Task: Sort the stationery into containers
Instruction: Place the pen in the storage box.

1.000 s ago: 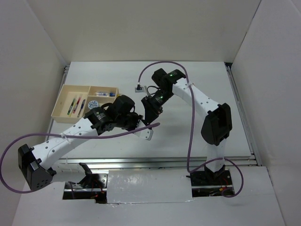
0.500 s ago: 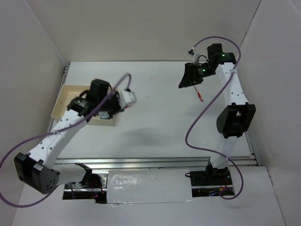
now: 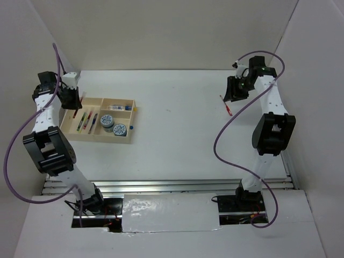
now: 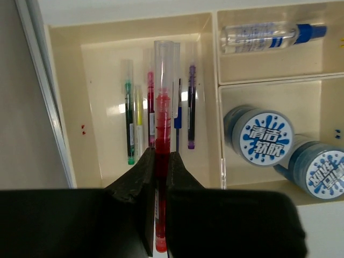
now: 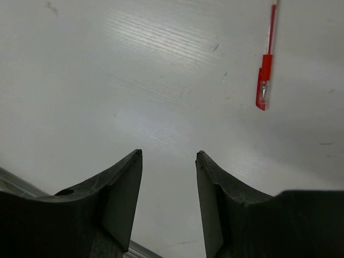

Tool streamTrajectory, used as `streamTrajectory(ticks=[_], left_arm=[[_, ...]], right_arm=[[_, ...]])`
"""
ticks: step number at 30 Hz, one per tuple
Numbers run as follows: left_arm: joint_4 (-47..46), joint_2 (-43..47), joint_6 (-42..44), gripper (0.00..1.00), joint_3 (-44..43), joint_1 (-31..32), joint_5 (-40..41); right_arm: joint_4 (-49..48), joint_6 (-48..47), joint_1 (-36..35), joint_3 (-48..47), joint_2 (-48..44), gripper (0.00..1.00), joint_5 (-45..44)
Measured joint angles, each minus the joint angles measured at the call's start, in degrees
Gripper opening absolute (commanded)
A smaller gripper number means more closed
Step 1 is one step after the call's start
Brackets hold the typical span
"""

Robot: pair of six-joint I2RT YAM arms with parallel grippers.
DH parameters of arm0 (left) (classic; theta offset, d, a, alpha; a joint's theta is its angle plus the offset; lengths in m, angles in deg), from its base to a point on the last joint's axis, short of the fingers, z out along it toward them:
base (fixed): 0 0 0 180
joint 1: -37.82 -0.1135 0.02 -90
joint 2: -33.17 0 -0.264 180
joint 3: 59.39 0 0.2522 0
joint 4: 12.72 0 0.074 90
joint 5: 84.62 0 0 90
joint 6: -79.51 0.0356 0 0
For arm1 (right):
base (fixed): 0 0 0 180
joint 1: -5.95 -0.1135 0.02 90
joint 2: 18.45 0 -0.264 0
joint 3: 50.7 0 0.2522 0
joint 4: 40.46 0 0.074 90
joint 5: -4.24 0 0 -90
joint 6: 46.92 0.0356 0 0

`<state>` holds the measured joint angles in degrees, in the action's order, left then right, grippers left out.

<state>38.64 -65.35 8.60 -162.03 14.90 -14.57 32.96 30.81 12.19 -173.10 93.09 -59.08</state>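
The matte white table [image 3: 177, 145] carries 2 white-shelled arms trailing purple cables. The left arm [image 3: 45, 134] is folded back to the far left corner, and the right arm [image 3: 271, 123] stands along the right side.

Beside the left arm lies the tray [image 3: 94, 137], a shallow, tan, wood-coloured rectangle split into 3 compartments. Its near right compartment holds 2 squat round tubs, side by side, their flat tops printed with a blue-and-white splash pattern. Its far right compartment holds 1 small clear bottle with a blue cap, lying crosswise. The long left compartment holds 5 thin pens laid parallel: a green pen [image 4: 129, 123], a pale yellow pen [image 4: 138, 123], a red pen [image 4: 151, 107], a blue pen [image 4: 177, 115] and a purple pen [image 4: 191, 107].

Above that left compartment, the left gripper [image 4: 161, 161] has its 2 black fingers pressed onto the held pen [image 4: 163, 70], a slim red-filled barrel with a clear plastic cap, lined up with the pens below. Whether it touches the tray cannot be told.

At the far right, the right gripper [image 5: 167, 199] hangs over bare table with its wedge-shaped fingers spread and nothing between them. The loose pen [image 5: 265, 75], red with a clip, lies flat on the table just beyond it, well apart from the tray.
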Motion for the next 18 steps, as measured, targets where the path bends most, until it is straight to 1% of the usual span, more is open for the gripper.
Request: streamTrajectory(ticks=[5, 9, 15, 18], left_arm=[[0.5, -4.5, 0.0, 0.03, -0.7, -0.7, 2.1], [-0.1, -7.3, -1.1, 0.06, -0.7, -1.0, 3.2], [-1.1, -10.6, -2.6, 0.17, -0.2, -1.9, 4.9], [-1.2, -12.8, -2.9, 0.25, -0.2, -2.4, 5.6]], right_arm=[[-0.6, -1.1, 0.7, -1.0, 5.1, 0.50, -3.0], [-0.7, -2.0, 0.9, -1.6, 9.9, 0.49, -5.4], [-0.4, -3.1, 0.8, -3.0, 13.8, 0.46, -7.5], [-0.4, -3.6, 0.6, -4.7, 15.6, 0.46, -8.5]])
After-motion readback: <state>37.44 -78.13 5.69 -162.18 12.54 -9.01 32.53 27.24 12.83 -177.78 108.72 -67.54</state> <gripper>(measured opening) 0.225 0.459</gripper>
